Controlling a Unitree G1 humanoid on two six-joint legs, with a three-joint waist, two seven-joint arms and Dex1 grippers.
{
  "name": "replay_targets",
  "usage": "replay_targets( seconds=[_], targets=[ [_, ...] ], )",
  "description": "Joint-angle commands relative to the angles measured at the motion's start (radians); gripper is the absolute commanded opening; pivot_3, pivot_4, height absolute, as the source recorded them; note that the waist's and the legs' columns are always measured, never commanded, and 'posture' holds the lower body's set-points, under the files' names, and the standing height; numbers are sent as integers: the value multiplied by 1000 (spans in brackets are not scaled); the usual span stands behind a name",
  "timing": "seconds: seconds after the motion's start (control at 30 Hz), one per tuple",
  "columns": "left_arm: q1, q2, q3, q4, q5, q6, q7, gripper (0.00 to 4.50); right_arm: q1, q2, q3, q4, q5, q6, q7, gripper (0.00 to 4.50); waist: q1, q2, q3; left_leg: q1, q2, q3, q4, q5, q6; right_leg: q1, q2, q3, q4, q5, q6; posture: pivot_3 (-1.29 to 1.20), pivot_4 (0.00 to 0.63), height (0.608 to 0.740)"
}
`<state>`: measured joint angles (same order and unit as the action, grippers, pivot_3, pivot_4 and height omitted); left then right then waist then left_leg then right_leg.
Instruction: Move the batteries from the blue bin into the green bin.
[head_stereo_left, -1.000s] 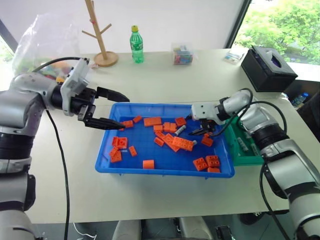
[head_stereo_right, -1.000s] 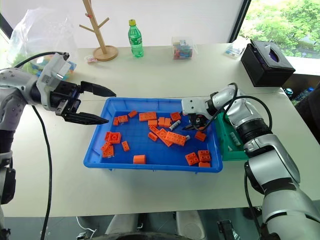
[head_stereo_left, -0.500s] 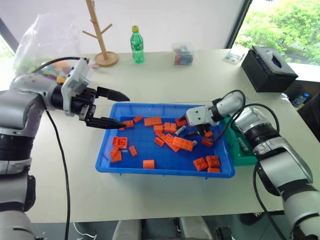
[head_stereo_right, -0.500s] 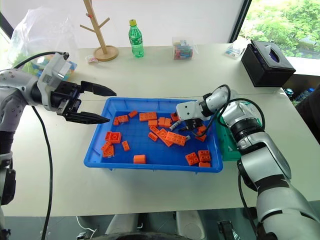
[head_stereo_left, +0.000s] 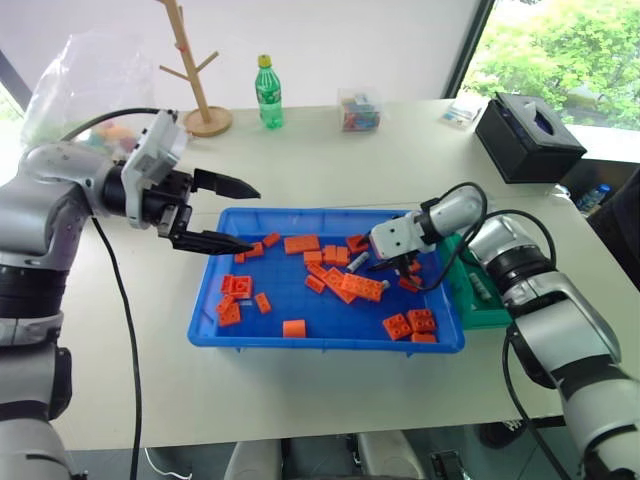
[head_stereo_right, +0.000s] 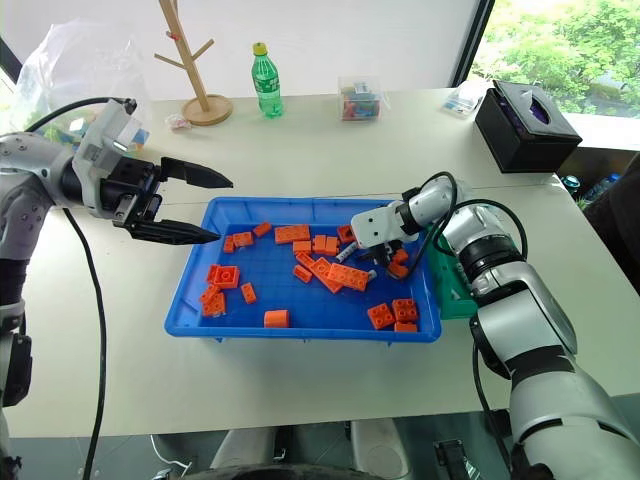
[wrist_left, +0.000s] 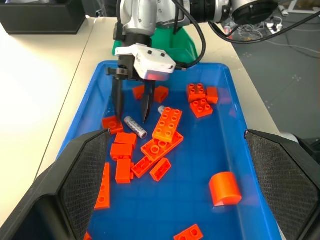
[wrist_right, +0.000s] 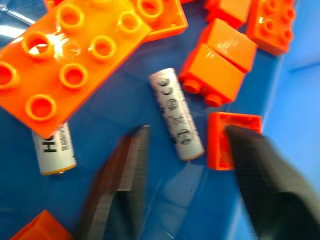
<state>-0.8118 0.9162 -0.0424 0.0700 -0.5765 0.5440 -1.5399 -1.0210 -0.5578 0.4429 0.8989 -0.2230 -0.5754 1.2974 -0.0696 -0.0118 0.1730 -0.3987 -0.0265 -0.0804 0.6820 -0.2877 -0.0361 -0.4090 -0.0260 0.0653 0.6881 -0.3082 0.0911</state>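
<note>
On the pale desk the blue bin holds scattered orange bricks. The left gripper hangs over the bin's left rim, fingers spread wide. The right gripper dips among the bricks at the bin's right side — a battery lies just beside it. The green bin sits against the blue bin's right edge — partly hidden by the arm.

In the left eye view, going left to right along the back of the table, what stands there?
Clear plastic bag → wooden branch stand → green bottle → small clear box of coloured pieces → black tissue box.
</note>
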Motion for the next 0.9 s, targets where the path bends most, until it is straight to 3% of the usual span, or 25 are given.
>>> replay_targets(
  seconds=[0.03,0.47,0.63,0.73,0.9],
  targets=[
    [-20,6,33,-12,-5,1,4,4500,4,-9,-1,7,-10,-29,19,694,0,0,0,0,0,0,0,0,0,0,0,0,0,0,0,0,150,736],
    [-15,7,37,-14,-7,-2,10,4500,5,5,-20,-5,-1,14,20,694,0,0,0,1,0,0,0,0,0,1,0,0,0,0,0,0,150,736],
    [-6,3,29,-16,-4,-7,7,4500,-24,-23,-116,-161,90,208,22,694,1,1,0,0,0,0,0,0,0,0,0,0,0,0,0,0,150,736],
    [-10,-4,25,-11,-1,-11,5,4500,-7,-75,-167,-307,124,333,31,694,2,1,1,0,0,0,0,0,0,0,0,0,0,0,0,0,150,736],
    [-44,-40,3,36,19,-36,-11,4500,194,-353,-343,-680,180,580,40,694,39,1,1,-4,0,-2,0,0,0,0,-1,-1,-4,0,0,0,150,736]
  ],
)
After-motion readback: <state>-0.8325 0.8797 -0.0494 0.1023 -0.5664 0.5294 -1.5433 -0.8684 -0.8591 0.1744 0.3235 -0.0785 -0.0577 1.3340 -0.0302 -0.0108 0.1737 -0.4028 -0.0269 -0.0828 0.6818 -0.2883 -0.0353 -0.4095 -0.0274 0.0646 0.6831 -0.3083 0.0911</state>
